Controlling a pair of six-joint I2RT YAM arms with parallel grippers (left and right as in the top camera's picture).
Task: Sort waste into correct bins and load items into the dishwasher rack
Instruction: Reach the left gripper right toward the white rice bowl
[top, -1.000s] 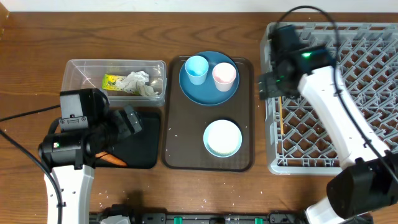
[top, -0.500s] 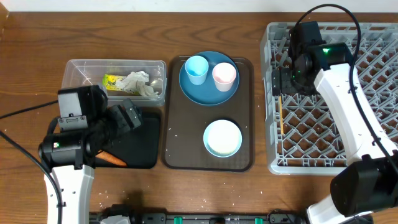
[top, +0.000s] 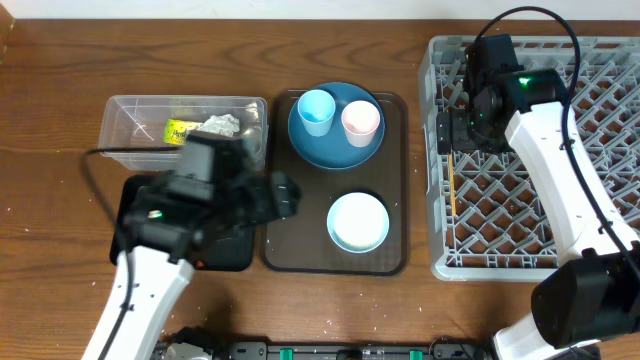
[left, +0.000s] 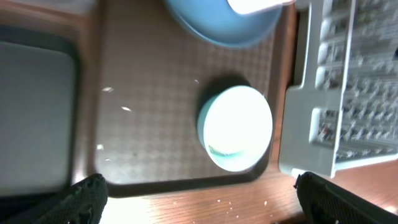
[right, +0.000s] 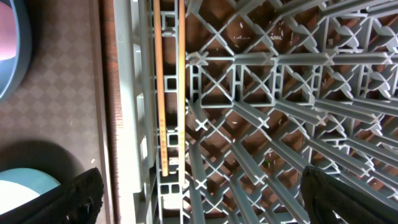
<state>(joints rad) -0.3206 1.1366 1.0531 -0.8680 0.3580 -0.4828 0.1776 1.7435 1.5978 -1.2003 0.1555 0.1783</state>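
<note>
Wooden table (top: 40, 100) | white bowl (left: 236, 127) ahead of parted left jaws

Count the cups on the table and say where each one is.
2. The light blue cup stands on the blue plate, left side; the pink cup stands beside it on the right. The left arm may hide others.

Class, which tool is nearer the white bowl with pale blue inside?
Left. Left tool hangs beside the white bowl; right tool is farther, above the grey plastic rack.
</note>
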